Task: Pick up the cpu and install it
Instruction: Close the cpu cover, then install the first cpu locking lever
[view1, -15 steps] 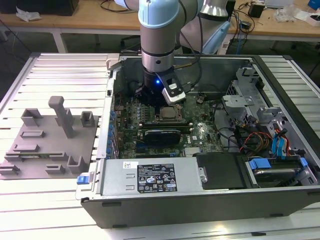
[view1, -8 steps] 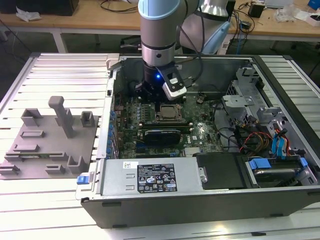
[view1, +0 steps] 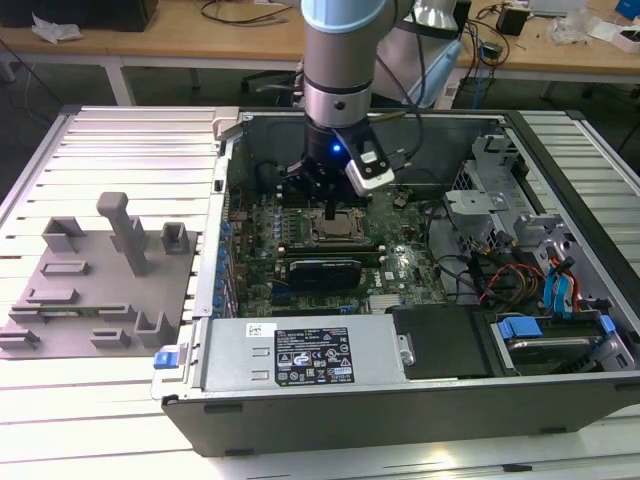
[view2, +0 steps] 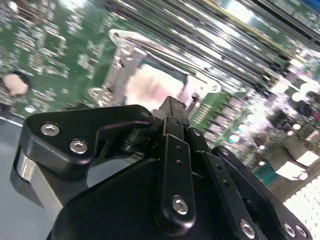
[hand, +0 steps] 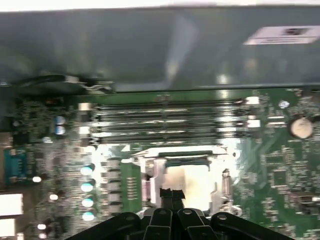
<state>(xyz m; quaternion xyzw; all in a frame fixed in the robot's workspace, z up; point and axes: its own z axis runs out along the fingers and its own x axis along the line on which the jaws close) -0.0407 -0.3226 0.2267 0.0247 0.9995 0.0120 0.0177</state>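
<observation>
Cpu (hand: 194, 179) lies flat in the socket (hand: 152, 172), straight below my gripper (hand: 171, 194) and near its tips; I judge the gripper narrow, tips drawn together, nothing between them; being square, the cpu favours no axis.

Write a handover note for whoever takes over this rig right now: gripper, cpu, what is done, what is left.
Gripper: looks shut, with nothing visibly held. It hangs right over the motherboard socket inside the open computer case.
cpu: a pale square lying within the socket's metal frame, just beyond the gripper in both wrist views.
Done: the cpu appears to have been brought to the socket.
Left: I cannot tell whether it is fully seated, so treat the install as unconfirmed.
</observation>
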